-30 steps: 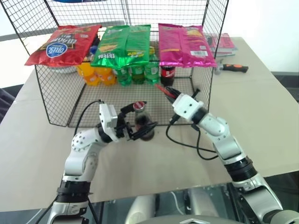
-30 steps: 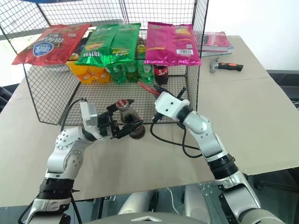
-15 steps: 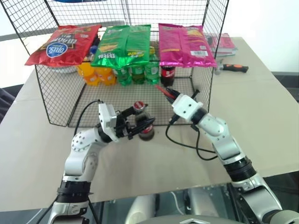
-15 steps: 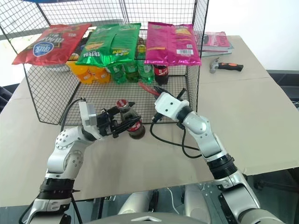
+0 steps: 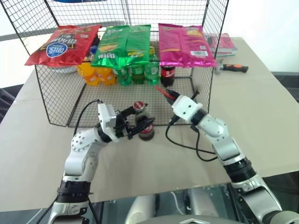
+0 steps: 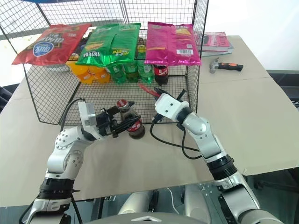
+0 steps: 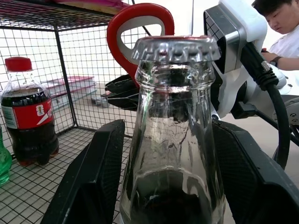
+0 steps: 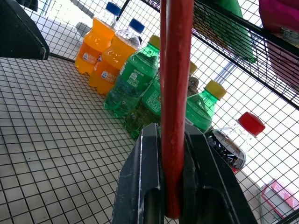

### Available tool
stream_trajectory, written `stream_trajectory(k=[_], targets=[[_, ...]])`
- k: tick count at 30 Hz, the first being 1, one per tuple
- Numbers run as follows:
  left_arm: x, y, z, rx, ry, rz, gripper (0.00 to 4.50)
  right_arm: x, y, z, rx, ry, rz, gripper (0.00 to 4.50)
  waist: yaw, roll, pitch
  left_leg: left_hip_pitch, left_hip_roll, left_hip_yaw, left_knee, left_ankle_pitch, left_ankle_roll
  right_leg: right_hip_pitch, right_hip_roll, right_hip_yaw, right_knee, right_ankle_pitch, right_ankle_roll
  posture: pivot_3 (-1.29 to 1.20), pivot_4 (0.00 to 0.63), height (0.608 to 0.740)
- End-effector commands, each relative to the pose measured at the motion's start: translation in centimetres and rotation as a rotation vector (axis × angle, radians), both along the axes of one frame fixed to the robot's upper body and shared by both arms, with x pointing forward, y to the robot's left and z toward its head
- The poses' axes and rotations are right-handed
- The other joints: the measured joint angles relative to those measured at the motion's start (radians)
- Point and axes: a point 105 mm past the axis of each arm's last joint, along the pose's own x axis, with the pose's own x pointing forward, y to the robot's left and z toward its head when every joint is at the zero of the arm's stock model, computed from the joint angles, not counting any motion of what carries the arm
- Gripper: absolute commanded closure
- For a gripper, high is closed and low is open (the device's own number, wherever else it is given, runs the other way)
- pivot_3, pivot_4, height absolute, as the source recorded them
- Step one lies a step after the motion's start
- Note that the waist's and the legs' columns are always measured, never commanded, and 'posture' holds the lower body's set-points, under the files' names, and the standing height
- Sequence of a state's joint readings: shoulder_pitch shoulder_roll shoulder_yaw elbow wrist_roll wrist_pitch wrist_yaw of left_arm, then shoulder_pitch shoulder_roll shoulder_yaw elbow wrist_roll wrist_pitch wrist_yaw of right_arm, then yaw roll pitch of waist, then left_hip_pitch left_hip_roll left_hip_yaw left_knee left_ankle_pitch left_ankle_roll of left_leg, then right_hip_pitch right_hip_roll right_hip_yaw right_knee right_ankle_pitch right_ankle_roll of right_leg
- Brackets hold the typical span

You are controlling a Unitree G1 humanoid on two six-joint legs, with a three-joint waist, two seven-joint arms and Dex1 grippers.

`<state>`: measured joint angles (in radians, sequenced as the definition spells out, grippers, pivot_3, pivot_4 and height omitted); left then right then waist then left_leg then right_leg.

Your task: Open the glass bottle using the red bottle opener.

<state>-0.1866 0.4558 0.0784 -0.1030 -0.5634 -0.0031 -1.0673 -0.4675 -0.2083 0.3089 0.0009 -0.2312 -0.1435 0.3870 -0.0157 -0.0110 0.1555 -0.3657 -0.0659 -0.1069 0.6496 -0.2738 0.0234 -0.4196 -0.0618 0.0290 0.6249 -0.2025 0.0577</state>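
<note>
Left eye view: left claw (image 5: 138, 125) part open and closing around the glass bottle (image 5: 143, 122), fingers (image 7: 96, 175) on both sides of the body below the neck. Bottle upright on the worktop (image 5: 271, 121), just in front of the open side of the wire rack (image 5: 44, 100), toward the middle of the near edge. Crown cap (image 7: 176, 48) on, dark cola below the neck.

Right claw (image 5: 169, 93) shut tight on the red bottle opener (image 5: 163, 89), gripped by the handle, ring head (image 7: 138, 29) pointing toward the rack. Opener raised off the worktop, near the bottle on its right and slightly beyond it, apart from the cap.

Inside the rack along the back: orange soda bottles (image 5: 93, 74), green soda bottles (image 5: 138, 72), another dark cola bottle (image 5: 167, 73) with a red cap. Across the rack's shelf: red snack bag (image 5: 63, 43), green snack bag (image 5: 122, 44), pink snack bag (image 5: 184, 44). Toward the far right corner of the worktop: books (image 5: 224, 43) and an orange-and-black-handled hammer (image 5: 232, 67). Left wrist view: part of a person (image 7: 278, 23) beyond the right arm.
</note>
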Motion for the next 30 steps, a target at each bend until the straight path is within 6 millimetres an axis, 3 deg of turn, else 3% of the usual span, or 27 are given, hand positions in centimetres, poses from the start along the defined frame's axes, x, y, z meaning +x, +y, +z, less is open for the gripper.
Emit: stream_trajectory(k=[1,29,30], targets=[[-0.22,0.19,1.38,-0.022,-0.065,-0.001,1.61,-0.51,0.30,1.11,0.025,-0.042,0.025,4.50,0.000,0.000,0.000,0.000,0.000,0.000,0.000,0.000,0.000,0.000,0.000,0.000,0.000,0.000,0.000,0.00,0.150,0.740],[-0.30,-0.25,0.80,-0.042,-0.070,-0.010,1.61,-0.69,0.33,1.03,0.005,-0.042,0.039,4.50,0.000,0.000,0.000,0.000,0.000,0.000,0.000,0.000,0.000,0.000,0.000,0.000,0.000,0.000,0.000,0.00,0.150,0.740],[-0.26,-0.25,0.80,-0.044,-0.071,-0.008,2.16,-0.66,0.31,1.04,0.003,-0.042,0.040,4.50,0.000,0.000,0.000,0.000,0.000,0.000,0.000,0.000,0.000,0.000,0.000,0.000,0.000,0.000,0.000,0.00,0.150,0.740]])
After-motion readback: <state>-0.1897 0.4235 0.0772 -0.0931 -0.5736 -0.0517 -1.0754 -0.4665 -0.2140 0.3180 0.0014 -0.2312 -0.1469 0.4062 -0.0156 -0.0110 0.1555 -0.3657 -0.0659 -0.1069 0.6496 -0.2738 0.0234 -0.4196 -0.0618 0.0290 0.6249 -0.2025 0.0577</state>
